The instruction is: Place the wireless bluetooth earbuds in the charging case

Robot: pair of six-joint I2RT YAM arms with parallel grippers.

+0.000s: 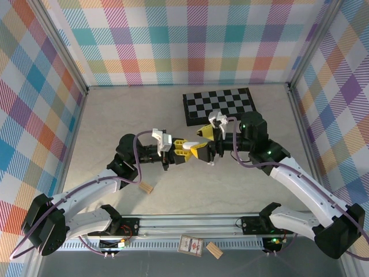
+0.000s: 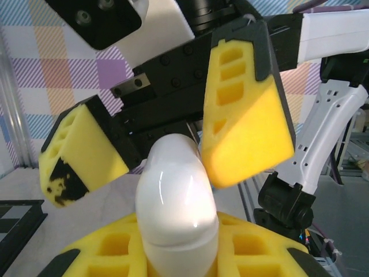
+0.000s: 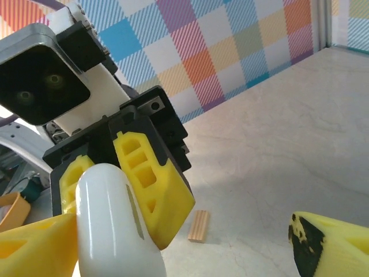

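1. The left gripper is clamped on the white charging case. Its yellow fingers press both sides of the pebble-shaped shell at the lower left of the right wrist view.
2. The right gripper faces it with jaws spread wide. One yellow pad sits just beside the case's upper right, and the other stands off to the left.
3. From above, the two arms meet tip to tip at the centre of the frame, over the pale tabletop.
4. A tan wooden block lies on the table below and left of centre, near the left arm.
5. A black-and-white checkered mat lies upper right of centre, beyond the right wrist.
6. A second wooden block and a card rest at bottom centre, beside the rail between the arm bases.
7. Plaid walls enclose the table.
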